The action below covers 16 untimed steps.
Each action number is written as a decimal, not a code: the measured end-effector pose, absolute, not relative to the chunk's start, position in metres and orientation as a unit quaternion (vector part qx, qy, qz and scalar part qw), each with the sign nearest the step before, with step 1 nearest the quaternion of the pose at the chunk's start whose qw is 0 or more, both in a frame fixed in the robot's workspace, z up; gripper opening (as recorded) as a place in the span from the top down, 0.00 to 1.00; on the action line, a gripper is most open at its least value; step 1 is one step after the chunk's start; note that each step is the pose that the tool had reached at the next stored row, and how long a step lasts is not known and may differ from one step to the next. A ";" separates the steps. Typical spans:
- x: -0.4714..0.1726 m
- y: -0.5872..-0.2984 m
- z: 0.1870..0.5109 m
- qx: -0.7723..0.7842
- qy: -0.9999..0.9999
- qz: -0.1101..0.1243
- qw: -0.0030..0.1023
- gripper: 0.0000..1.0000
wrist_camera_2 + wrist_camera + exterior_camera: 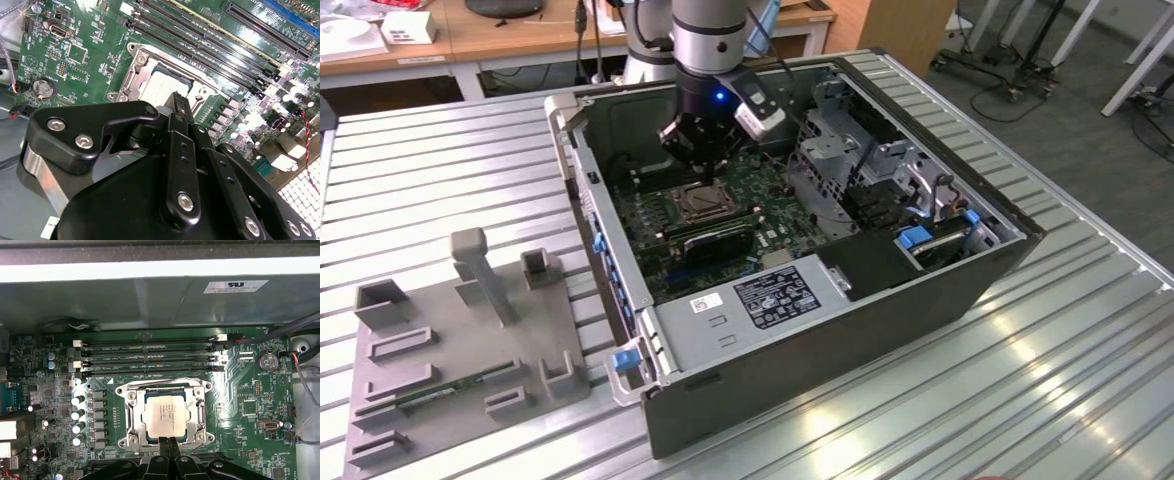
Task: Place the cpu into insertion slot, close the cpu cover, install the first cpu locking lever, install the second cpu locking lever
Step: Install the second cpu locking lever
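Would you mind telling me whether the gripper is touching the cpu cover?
Cannot tell. In the first wrist view the gripper tip overlaps the cpu cover edge, but neither contact nor gap shows plainly.

Silvery cpu (166,416) seated in insertion slot (131,415)

An open black computer case (854,330) lies on a ribbed metal counter (454,160). Beside it sits a grey fixture tray (454,370). Long black memory slots (150,357) cross the green motherboard (245,390).

cpu (162,82) partly hidden behind fingers (178,107), print on its face unreadable
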<state>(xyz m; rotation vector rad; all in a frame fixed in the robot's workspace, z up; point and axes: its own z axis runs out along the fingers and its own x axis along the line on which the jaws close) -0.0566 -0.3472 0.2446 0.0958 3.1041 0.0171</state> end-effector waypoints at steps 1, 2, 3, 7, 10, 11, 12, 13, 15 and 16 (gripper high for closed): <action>-0.057 -0.347 0.245 0.031 0.999 0.006 0.018 0.89; -0.057 -0.347 0.245 0.031 0.999 0.005 0.018 0.89; -0.057 -0.347 0.245 0.031 0.999 0.005 0.018 0.89; -0.057 -0.347 0.245 0.031 0.999 0.005 0.018 0.89; -0.057 -0.348 0.245 0.031 0.999 0.005 0.018 0.89; -0.057 -0.348 0.245 0.031 0.999 0.005 0.018 0.89; -0.057 -0.349 0.245 0.031 0.999 0.005 0.018 0.89; -0.057 -0.350 0.245 0.031 0.999 0.005 0.018 0.89; -0.057 -0.352 0.245 0.031 0.999 0.005 0.018 0.89; -0.057 -0.353 0.245 0.031 0.999 0.005 0.018 0.89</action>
